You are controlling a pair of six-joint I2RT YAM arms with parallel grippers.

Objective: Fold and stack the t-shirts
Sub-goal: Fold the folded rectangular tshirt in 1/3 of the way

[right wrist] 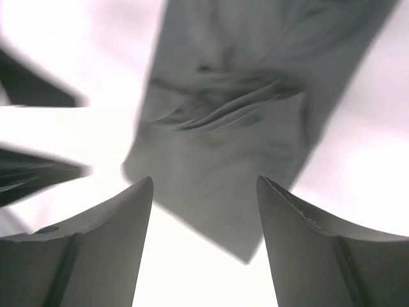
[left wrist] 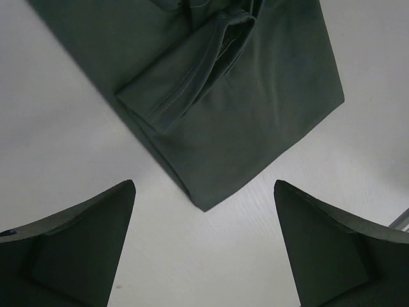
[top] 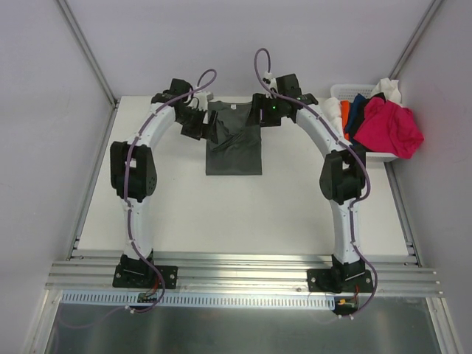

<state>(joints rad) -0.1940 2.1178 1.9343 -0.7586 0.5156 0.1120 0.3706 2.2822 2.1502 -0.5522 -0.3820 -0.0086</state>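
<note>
- Starting left: left gripper [left wrist: 204,185] spread wide, holding nothing, over the table [left wrist: 57,147] just beside a corner of the grey t-shirt [left wrist: 255,115].
- Lying flat at the far middle, sleeves folded in, between both grippers.
- Likely soft, light and floppy; best to pinch a corner or edge.
- Above the shirt, right gripper [right wrist: 204,182] spread open too, empty.
- Piled far right in the white basket [top: 338,91]: more t-shirts [top: 391,127].

A white tabletop [top: 243,214] fills the middle of the frame, boxed in by pale grey walls: a back panel [top: 243,44] at the top, a left panel [top: 37,147] and a right panel [top: 446,96]. Slim metal struts [top: 85,48] run along the upper corners. Across the bottom lies a ribbed aluminium rail [top: 243,274], and below it a dull, reflective metal sheet [top: 243,328]. The light is soft and even.
</note>
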